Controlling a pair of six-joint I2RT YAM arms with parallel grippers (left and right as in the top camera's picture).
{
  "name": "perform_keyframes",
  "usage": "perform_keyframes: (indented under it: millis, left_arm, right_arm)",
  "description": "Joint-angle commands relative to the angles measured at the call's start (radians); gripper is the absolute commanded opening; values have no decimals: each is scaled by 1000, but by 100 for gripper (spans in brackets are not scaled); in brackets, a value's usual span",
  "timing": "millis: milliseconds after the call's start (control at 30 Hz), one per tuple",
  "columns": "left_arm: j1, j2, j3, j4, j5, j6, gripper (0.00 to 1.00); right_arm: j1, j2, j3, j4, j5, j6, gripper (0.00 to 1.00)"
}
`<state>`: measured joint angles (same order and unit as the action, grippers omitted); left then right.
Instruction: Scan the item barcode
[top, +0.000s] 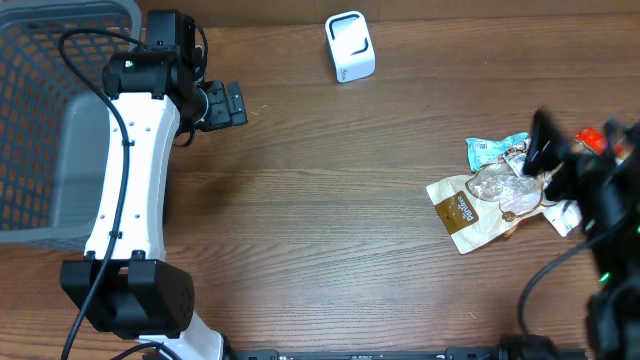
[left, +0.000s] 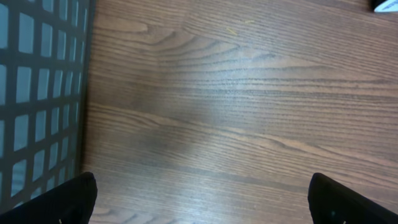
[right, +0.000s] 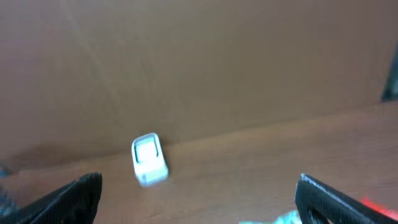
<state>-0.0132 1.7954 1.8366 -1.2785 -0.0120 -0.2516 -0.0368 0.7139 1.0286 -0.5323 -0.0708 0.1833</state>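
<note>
Scanner: white, upright, near the table's far edge.
Items: brown pouch, blue packet, clear bag, heaped at right.

Mock shop checkout: wooden table, barcode scanner, grey basket, snack packets.

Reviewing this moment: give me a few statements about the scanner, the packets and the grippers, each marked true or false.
1. The left gripper and the right gripper are both open and empty. True.
2. The white scanner sits inside the gray basket. False: it stands on the table, apart from the basket.
3. The brown pouch lies on the table among other packets. True.
4. The left gripper is over the packets. False: it is over bare table beside the basket.
</note>
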Motion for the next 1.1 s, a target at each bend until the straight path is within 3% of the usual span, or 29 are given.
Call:
perform_keyframes:
  millis: [0,200,333,400,500,800,1067]
  left_arm:
    - [0,3,-3,1,2,20,99]
    - [0,3,-3,1,2,20,100]
    - [0,3,-3,1,2,20,100]
    - [0,3,-3,1,2,20,100]
    - [0,3,-3,1,2,20,100]
    - [0,3,-3,1,2,20,100]
    - [0,3,-3,1,2,20,100]
  right_arm:
    - [38,-178,-322,232,18,-2,100]
    - [66,-452,-803,626,18,26,100]
    - [66,-570,-970,723,18,44,100]
    - [66,-623,-1024,719,18,61,100]
    - [69,-706,-1020,568,18,72,100]
    - [69,-711,-1020,447,18,72,100]
    - [69,-707,-1020,452,21,72,100]
